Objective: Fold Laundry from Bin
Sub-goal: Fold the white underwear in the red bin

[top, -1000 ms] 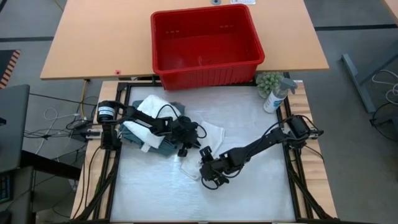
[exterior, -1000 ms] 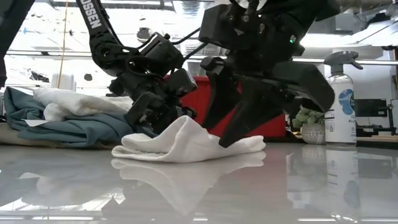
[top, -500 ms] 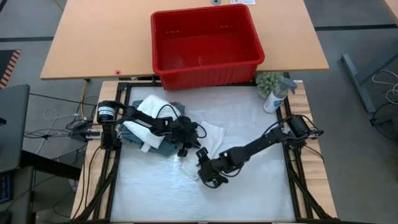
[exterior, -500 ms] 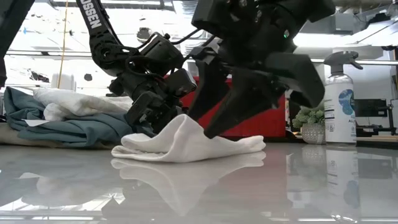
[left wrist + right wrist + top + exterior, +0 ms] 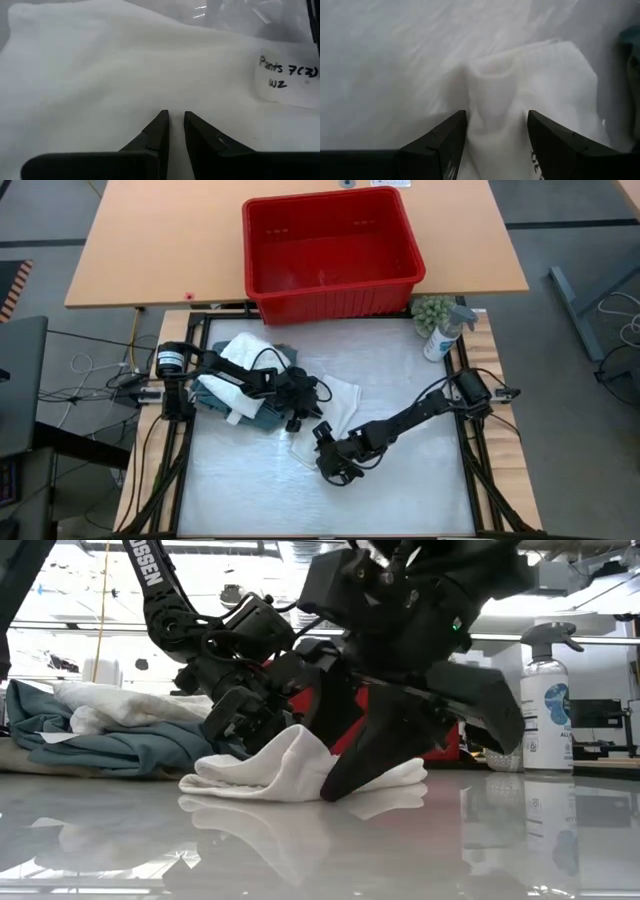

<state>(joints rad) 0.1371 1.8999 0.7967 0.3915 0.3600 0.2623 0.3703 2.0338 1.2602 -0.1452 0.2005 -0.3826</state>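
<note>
A white garment [image 5: 345, 395] lies crumpled at the middle of the table, with a handwritten label [image 5: 287, 80] on it. My left gripper [image 5: 175, 114] is shut on it. My right gripper [image 5: 497, 115] is open and low at the garment's near end. Its fingers stand on either side of a raised fold [image 5: 490, 95]. A teal garment with white cloth on top [image 5: 238, 375] lies heaped at the table's left. The red bin [image 5: 330, 255] stands past the far edge on a wooden table. My left gripper pinches a raised part of the white garment [image 5: 172, 102] between its two fingers, slanting down from the table's left. In the low view the cloth rises to a peak [image 5: 298, 735] beside the fingers, while its edges rest on the table. Whether my right gripper touches the fold between its fingers, I cannot tell.
A spray bottle [image 5: 440, 335] and a small green plant [image 5: 432, 310] stand at the table's far right corner. The nearest part of the table [image 5: 300, 505] is bare.
My right gripper has come down and a little toward the table's left, tipping and rolling as it went, so that its fingers now reach the tabletop at the white garment's near end. The garment keeps its place.
</note>
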